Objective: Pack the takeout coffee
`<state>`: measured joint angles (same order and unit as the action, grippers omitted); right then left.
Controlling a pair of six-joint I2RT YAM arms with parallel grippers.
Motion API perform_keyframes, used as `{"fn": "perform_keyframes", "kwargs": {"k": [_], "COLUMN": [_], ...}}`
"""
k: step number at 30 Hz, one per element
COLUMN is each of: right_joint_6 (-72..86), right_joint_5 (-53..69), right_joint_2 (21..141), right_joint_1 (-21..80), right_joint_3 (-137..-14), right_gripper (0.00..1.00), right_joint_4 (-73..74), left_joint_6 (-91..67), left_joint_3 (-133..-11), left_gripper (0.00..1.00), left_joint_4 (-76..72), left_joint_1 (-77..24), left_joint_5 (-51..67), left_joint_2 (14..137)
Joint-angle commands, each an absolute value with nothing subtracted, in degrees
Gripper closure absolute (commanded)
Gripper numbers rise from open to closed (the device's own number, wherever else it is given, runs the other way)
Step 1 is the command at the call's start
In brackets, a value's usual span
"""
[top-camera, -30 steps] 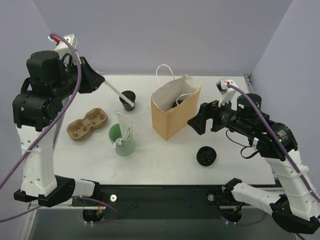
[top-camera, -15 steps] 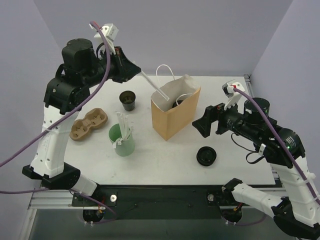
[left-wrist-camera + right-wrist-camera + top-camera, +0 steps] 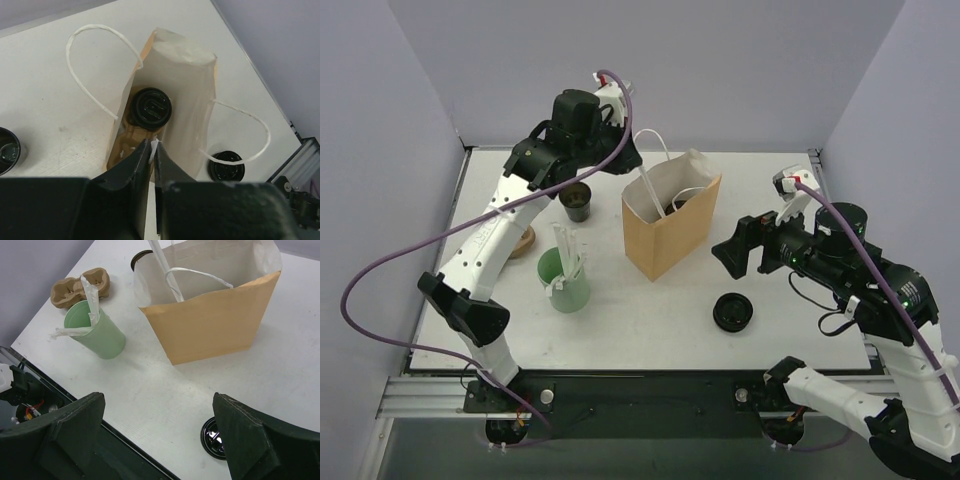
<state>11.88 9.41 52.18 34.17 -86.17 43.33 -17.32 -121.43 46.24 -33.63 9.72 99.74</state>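
- White straw, pinched in left gripper, has swung from far left of the paper bag to over its mouth.
- Right gripper unchanged: wide, right of bag.

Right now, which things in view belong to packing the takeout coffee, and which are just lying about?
Job: brown paper bag; lidded black cup inside it; white straw in left gripper.
Lying about: green cup of straws; cardboard cup carrier; open black cup; loose black lid.

Left hand and straw now above bag
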Motion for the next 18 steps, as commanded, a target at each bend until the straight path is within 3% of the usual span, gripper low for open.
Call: {"fn": "perform_keyframes", "kwargs": {"k": [1,2,5,6,12,18], "right_joint_6": [12.4,12.4,13.6,14.1,17.3,22.8], "right_joint_5": [7.2,7.0,5.1,4.1,0.2,0.2], "right_joint_2": [51.2,51.2,51.9,52.2,55.5,59.4], "right_joint_1": [34.0,34.0,34.0,34.0,34.0,34.0], "right_joint_3": [-84.6,-84.4,-84.5,-85.0,-87.3,-92.5], "right_gripper": [0.07,0.07,0.07,0.07,0.05,0.03], "right_joint_4": [44.0,44.2,44.5,45.0,46.7,47.5], "left_joint_6": [-13.8,-13.3,-13.2,-13.4,-13.7,-12.5], "left_joint_3": [-121.7,-121.7,-123.5,-124.2,-135.1,-131.2], "left_gripper": [0.75,0.65,0.48,0.37,0.12,0.07], "left_joint_4": [45.8,46.1,47.7,48.2,55.4,59.4], "left_joint_1": [-34.5,-34.7,-34.7,-34.7,-34.5,-34.0], "left_joint_5": [6.9,7.5,11.1,11.6,12.9,10.5], "left_joint_2": [100.3,100.5,101.7,102.0,102.8,95.4]}}
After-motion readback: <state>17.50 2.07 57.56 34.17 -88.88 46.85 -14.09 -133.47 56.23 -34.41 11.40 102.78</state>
